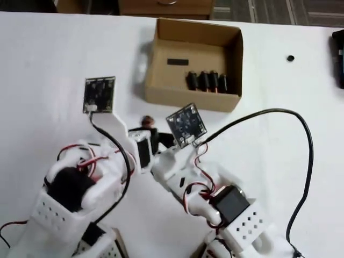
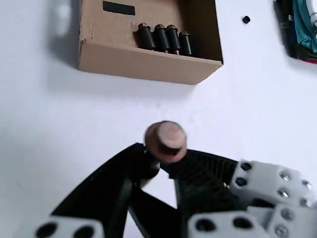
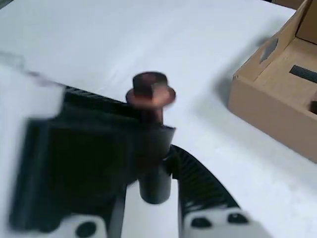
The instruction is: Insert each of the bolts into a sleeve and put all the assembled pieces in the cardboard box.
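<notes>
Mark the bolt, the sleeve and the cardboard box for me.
bolt (image 3: 150,93): right wrist view, copper head.
sleeve (image 3: 155,187): right wrist view, lower end.
cardboard box (image 1: 188,99): high view, near outer wall.

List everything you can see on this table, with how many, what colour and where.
cardboard box: one, brown, open, far side of the table
assembled pieces: four, black with copper ends, in a row inside the box
label: one, black, on the box floor
bolt: one, copper-coloured, held between the two grippers
sleeve: one, black, on the bolt's shank
small object: one, black, on the table right of the box
dark item: one, at the table's right edge; cannot tell what it is
cable: one, black, looping over the table
table: one, white
left gripper: black fingers, shut on the bolt
right gripper: black fingers, shut on the sleeve
</notes>
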Controlling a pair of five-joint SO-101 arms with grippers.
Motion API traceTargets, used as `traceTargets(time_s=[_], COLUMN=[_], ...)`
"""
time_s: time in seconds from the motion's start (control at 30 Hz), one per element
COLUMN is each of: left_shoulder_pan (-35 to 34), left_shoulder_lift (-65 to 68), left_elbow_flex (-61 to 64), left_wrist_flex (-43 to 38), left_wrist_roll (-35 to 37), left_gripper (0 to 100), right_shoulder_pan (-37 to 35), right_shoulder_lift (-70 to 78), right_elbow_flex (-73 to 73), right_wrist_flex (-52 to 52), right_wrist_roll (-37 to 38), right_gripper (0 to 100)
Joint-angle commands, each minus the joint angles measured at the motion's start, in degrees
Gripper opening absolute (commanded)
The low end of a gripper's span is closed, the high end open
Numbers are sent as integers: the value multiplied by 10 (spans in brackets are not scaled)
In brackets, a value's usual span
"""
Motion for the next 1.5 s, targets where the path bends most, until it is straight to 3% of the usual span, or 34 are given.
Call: traceTargets(time_s=[0.0, 0.13, 0.33, 0.63, 0.77, 0.93, 1.03, 1.13, 1.2, 1.33, 1.47], left_shoulder_pan=[43, 41, 22, -110, -136, -232, -279, -306, -315, -311, -307], left_shoulder_lift=[-7, -6, -6, -3, -6, -6, -6, -6, -6, -3, -3], left_elbow_flex=[-16, -16, -19, -110, -119, -110, -84, -38, -2, 81, 187], left_wrist_flex=[24, 27, 5, -73, -69, -62, -38, -19, -18, -33, -84], left_wrist_roll=[4, 5, 3, -46, -47, -49, -51, -51, -52, -130, -252], left_gripper=[217, 283, 306, 305, 304, 299, 217, 23, 39, 22, 20], right_shoulder_pan=[8, 8, 8, 56, 56, 72, 110, 136, 145, 163, 187], right_shoulder_lift=[-5, -5, -5, -5, -5, -7, -7, -5, 0, 54, 159], right_elbow_flex=[-29, -29, -26, -1, 0, -2, -23, -71, -98, -159, -273], right_wrist_flex=[-13, -13, -12, -11, -11, 29, 51, 73, 92, 128, 168], right_wrist_roll=[-1, -1, -1, -1, -3, -1, 0, 0, 12, 31, 33], right_gripper=[19, 19, 19, 19, 19, 19, 19, 19, 19, 19, 19])
